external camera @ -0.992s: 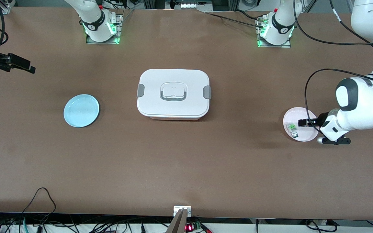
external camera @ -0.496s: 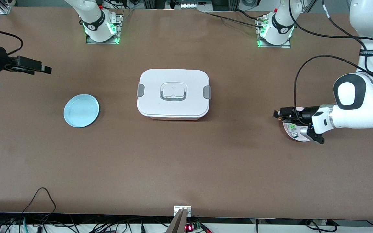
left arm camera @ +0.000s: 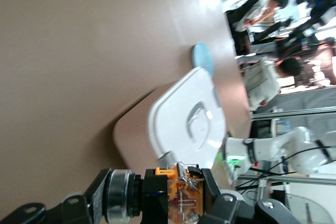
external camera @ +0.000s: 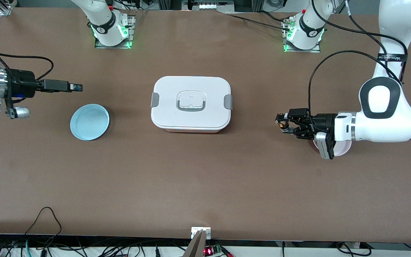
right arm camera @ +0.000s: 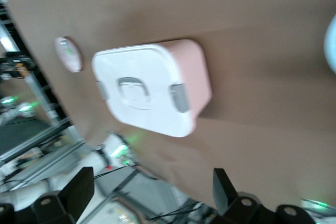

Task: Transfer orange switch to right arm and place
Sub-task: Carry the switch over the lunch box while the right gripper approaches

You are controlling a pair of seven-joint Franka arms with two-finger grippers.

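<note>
The orange switch (external camera: pixel 281 124), a small clear orange thing with silver and black parts, is held in the air by my left gripper (external camera: pixel 282 123), which is shut on it. It hangs over bare table between the white box and the pink plate (external camera: pixel 343 147). In the left wrist view the switch (left arm camera: pixel 181 198) sits clamped between the black fingers. My right gripper (external camera: pixel 77 86) hovers tilted down above the table beside the blue plate, pointing toward the box. In the right wrist view its fingers (right arm camera: pixel 80 186) stand wide apart with nothing between them; the gripper (right arm camera: pixel 152 192) is open.
A white lidded box (external camera: pixel 191 103) with grey clasps sits at mid-table. A blue plate (external camera: pixel 89 122) lies toward the right arm's end. The pink plate is mostly covered by the left arm's wrist. Cables run along the front edge.
My left gripper lifted off the pink plate with the switch and moved toward the box. My right gripper advanced from the table's end toward the middle, to beside the blue plate.
</note>
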